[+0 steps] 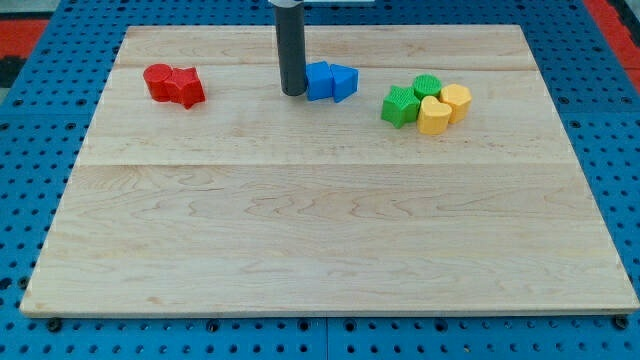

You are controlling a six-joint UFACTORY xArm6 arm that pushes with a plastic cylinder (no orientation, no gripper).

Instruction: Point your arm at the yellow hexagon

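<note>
The yellow hexagon (457,101) sits at the view's upper right, in a cluster with a yellow heart-like block (433,116), a green star-like block (400,106) and a green round block (427,86). My tip (293,93) rests on the board well to the left of that cluster, right against the left side of a blue block (319,81), which touches a second blue block (344,82) on its right.
Two red blocks (173,84) lie together at the view's upper left. The wooden board (320,240) lies on a blue perforated table (30,150).
</note>
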